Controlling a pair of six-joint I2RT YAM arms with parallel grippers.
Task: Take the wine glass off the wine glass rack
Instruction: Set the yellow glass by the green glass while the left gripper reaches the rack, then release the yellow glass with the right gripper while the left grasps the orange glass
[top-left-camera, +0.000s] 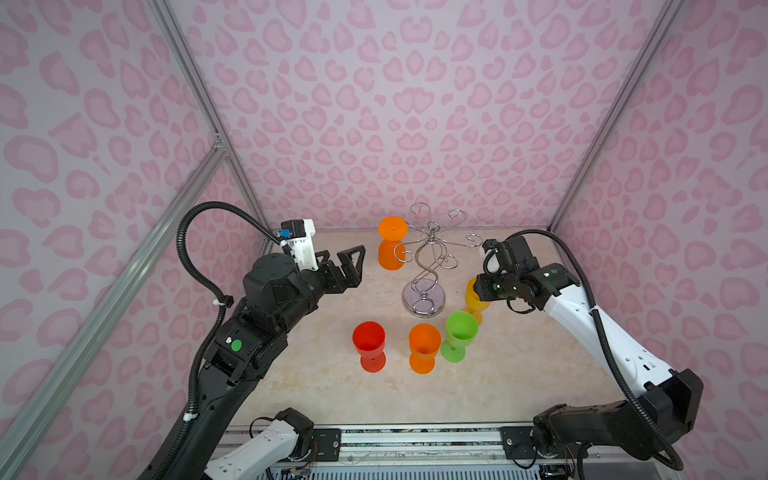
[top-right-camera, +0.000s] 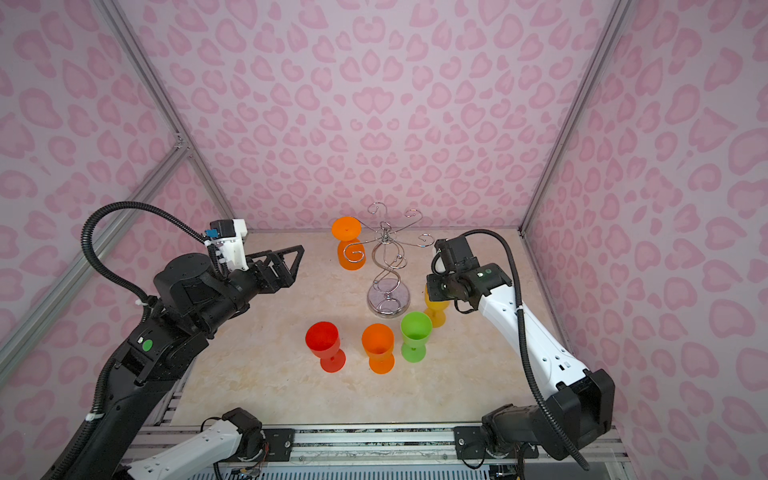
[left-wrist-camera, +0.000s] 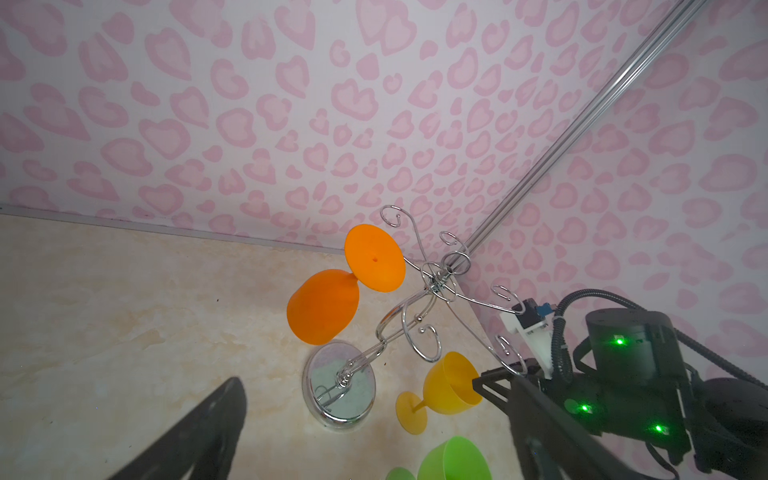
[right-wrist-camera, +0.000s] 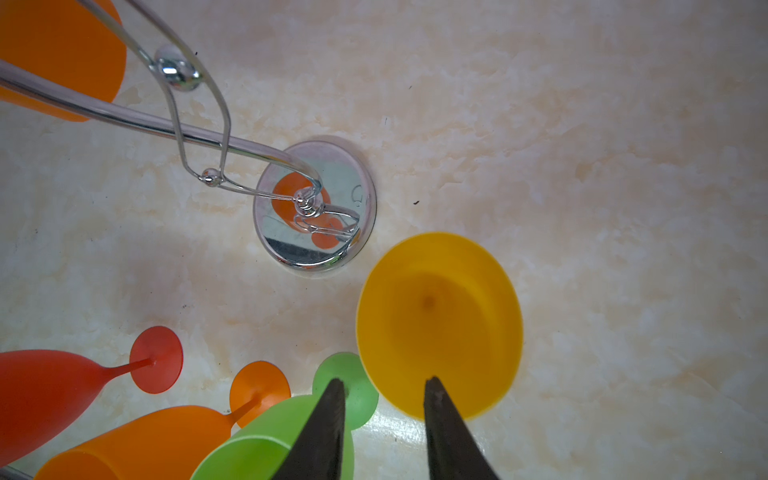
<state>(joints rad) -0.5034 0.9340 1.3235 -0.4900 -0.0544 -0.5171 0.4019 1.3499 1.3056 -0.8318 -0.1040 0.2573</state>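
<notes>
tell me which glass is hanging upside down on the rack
The orange glass at the back, hung foot-up on the rack. The red glass, the front orange glass, the green glass and the yellow glass stand upright on the table.

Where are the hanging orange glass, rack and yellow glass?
hanging orange wine glass (top-left-camera: 386, 258): in a top view, bowl.
wine glass rack (top-left-camera: 434, 300): in a top view, round base.
yellow wine glass (right-wrist-camera: 436, 316): right wrist view, inside bowl.

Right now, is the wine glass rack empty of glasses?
No, an orange wine glass hangs upside down from one curled arm of the wine glass rack.
</notes>
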